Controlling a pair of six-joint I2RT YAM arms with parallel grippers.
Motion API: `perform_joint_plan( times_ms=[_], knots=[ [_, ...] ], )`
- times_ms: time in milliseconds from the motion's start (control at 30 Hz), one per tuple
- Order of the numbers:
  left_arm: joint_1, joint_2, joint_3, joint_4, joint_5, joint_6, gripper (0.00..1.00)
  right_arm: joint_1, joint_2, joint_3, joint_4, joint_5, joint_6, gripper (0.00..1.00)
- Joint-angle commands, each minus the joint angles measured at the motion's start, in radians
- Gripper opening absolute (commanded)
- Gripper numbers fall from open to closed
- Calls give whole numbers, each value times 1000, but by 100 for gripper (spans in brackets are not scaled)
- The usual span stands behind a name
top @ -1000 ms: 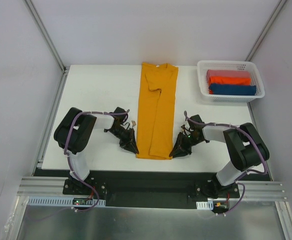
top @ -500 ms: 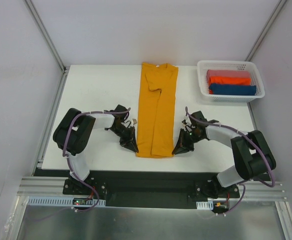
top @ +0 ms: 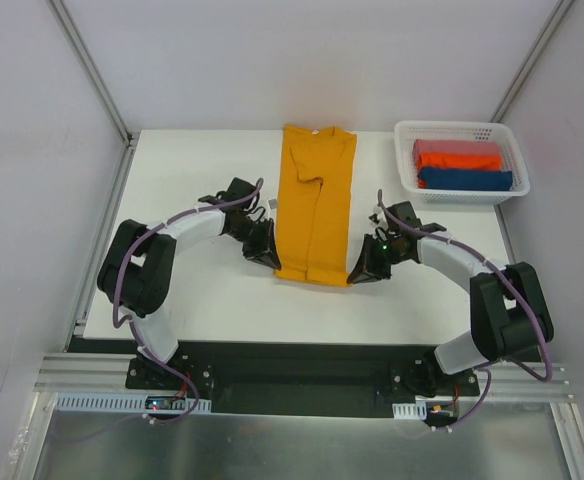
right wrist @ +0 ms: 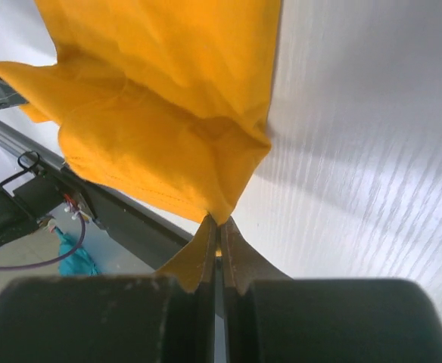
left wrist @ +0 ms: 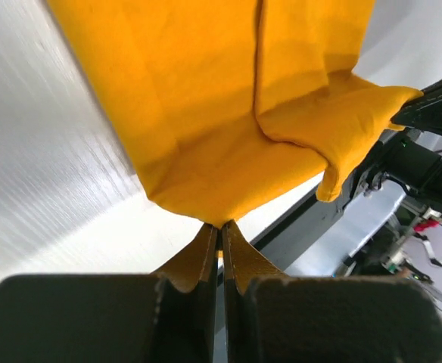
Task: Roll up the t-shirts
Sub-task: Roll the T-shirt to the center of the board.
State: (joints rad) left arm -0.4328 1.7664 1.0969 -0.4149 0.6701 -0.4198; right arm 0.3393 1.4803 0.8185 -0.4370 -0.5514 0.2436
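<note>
A mustard-orange t-shirt [top: 315, 205] lies folded into a long strip down the middle of the white table, collar at the far end. Its near end is lifted and turned back toward the collar. My left gripper [top: 270, 259] is shut on the near left corner of that shirt [left wrist: 221, 181]. My right gripper [top: 358, 272] is shut on the near right corner [right wrist: 168, 151]. Both wrist views show cloth pinched between closed fingertips. Rolled pinkish, red-orange and dark blue t-shirts [top: 462, 165] lie in the basket.
A white mesh basket [top: 407, 180] stands at the table's far right corner. The table's near edge and black arm-mount rail [top: 292, 360] run below the shirt. White walls close in the sides and back.
Both grippers have moved away from the near edge toward the collar, carrying the shirt's near end with them. The strip now looks shorter.
</note>
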Motion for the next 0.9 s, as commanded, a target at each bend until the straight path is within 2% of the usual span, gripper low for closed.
perform_joint_plan(
  times_ms=[0,600,700,767,867],
  knots=[
    [14,2,70,-58,-81,56,0,-20,35,65,23,53,-24,1],
    [52,154,202,-108,-162,73,0,-23,227,223,46,36,-38,2],
    [54,169,227,-114,-168,75,4,-23,256,246,44,36,-41,3],
    [58,176,241,-119,-176,79,7,-25,271,264,47,39,-43,9],
    [69,165,256,-136,-196,84,13,-23,276,284,78,28,-55,24]
  ],
)
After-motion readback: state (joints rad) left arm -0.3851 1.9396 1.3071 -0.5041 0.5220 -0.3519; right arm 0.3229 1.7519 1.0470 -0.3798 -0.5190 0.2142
